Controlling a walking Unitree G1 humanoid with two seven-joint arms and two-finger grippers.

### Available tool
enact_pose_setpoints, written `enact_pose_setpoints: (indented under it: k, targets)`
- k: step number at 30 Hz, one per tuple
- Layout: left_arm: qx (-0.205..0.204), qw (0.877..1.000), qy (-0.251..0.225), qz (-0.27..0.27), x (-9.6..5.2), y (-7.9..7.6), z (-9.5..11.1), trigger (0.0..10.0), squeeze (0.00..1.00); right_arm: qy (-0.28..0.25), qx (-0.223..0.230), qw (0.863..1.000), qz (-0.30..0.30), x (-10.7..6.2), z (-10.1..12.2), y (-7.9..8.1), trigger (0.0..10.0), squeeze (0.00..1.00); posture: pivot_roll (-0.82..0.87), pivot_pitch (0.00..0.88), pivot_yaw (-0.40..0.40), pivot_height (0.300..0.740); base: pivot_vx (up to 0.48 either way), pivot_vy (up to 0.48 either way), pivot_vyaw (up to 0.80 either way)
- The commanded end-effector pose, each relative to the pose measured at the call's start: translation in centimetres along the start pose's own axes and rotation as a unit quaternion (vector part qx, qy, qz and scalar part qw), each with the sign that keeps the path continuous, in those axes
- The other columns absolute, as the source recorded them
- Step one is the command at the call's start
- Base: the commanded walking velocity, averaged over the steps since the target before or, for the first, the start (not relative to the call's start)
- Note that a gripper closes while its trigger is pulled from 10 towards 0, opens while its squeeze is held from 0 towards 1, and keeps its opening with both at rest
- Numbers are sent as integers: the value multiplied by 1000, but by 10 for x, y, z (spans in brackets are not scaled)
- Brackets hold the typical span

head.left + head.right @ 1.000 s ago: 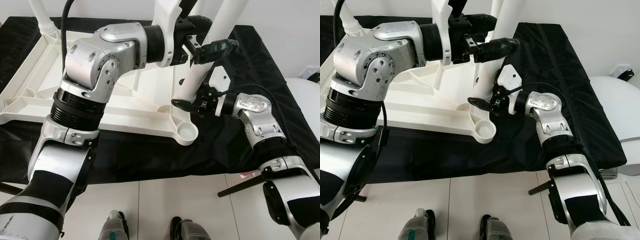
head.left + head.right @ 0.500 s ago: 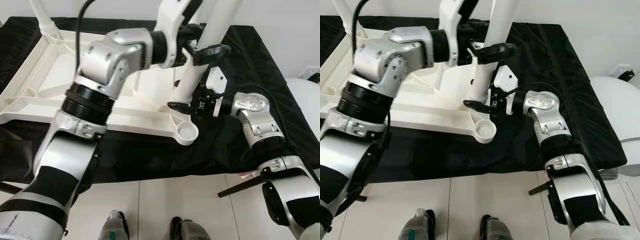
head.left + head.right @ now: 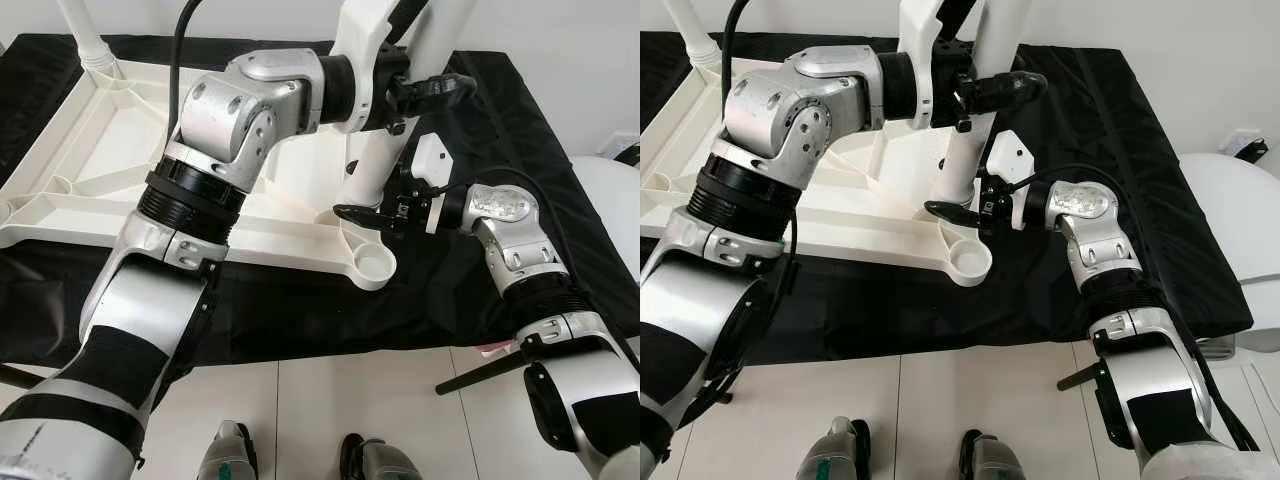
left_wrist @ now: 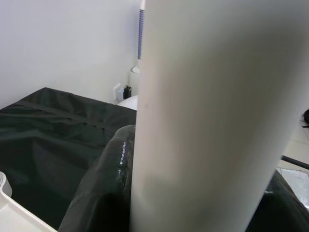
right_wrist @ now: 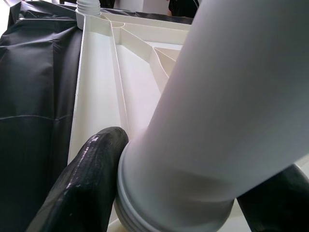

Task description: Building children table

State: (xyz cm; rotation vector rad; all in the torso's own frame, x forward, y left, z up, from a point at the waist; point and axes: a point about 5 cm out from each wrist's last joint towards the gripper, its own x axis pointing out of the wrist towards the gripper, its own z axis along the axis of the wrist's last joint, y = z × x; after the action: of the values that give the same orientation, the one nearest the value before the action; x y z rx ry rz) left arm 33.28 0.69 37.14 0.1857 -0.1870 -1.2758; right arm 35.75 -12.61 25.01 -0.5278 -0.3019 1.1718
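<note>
The white table top point(image 3: 90, 150) lies upside down on a black cloth point(image 3: 500, 130). A white table leg point(image 3: 385, 160) stands steeply tilted over its near right corner, just behind the round corner socket point(image 3: 374, 263). My left gripper point(image 3: 418, 88) is shut on the leg high up, with black fingers point(image 4: 101, 193) on both sides of it. My right gripper point(image 3: 372, 203) is shut on the leg's lower part. The leg's threaded end point(image 5: 159, 212) sits close over the table top's ribs point(image 5: 101, 96). Another leg point(image 3: 85, 35) stands at the far left corner.
The cloth-covered surface ends at a white tiled floor near my feet point(image 3: 230, 455). A dark rod point(image 3: 480, 375) lies on the floor at the right. A white rounded object point(image 3: 612, 195) stands to the right of the cloth.
My left arm has swung its elbow and forearm up and to the right while its gripper stays on the leg. The leg now stands slightly steeper. The right arm has hardly moved.
</note>
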Motion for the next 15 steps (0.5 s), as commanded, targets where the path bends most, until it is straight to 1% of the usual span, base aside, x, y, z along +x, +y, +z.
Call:
enact_pose_setpoints:
  k: [1,3,5,6,8,9,10,12,13,15]
  targets:
    - [12,1000,-10,-8,0,1,9,0,0,-4,-2,1000,-9,-2,1,-1,10000,0,110,209,-35,740,0,0,0]
    - [12,1000,-11,4,-3,6,9,0,0,-13,14,1000,-22,-3,0,-2,10000,0,111,208,-35,740,0,0,0]
    - [12,1000,-11,4,-3,6,9,0,0,-13,14,1000,-22,-3,0,-2,10000,0,111,208,-35,740,0,0,0]
    - [13,1000,-12,10,-5,9,11,0,0,-23,28,999,-37,-5,0,-4,10000,0,112,209,-36,740,0,0,0]
    - [14,1000,-12,12,-5,10,11,0,0,-27,34,998,-44,-6,0,-5,10000,0,112,209,-36,740,0,0,0]
    - [16,1000,-11,14,-5,10,11,7569,0,-32,44,997,-47,-6,0,-6,10000,0,112,209,-37,740,0,0,0]
    - [20,1000,-11,13,-5,11,11,10000,0,-40,54,996,-53,-7,0,-7,10000,710,112,209,-37,740,0,0,0]
    - [24,1000,-10,13,-5,11,12,10000,0,-45,61,996,-56,-7,1,-7,10000,710,112,209,-37,740,0,0,0]
    - [24,1000,-13,12,-5,11,13,10000,0,-54,69,994,-59,-8,2,-8,10000,1000,111,210,-37,740,0,0,0]
    - [23,1000,-15,12,-5,11,14,10000,0,-57,70,994,-62,-9,3,-8,10000,1000,110,210,-37,740,0,0,0]
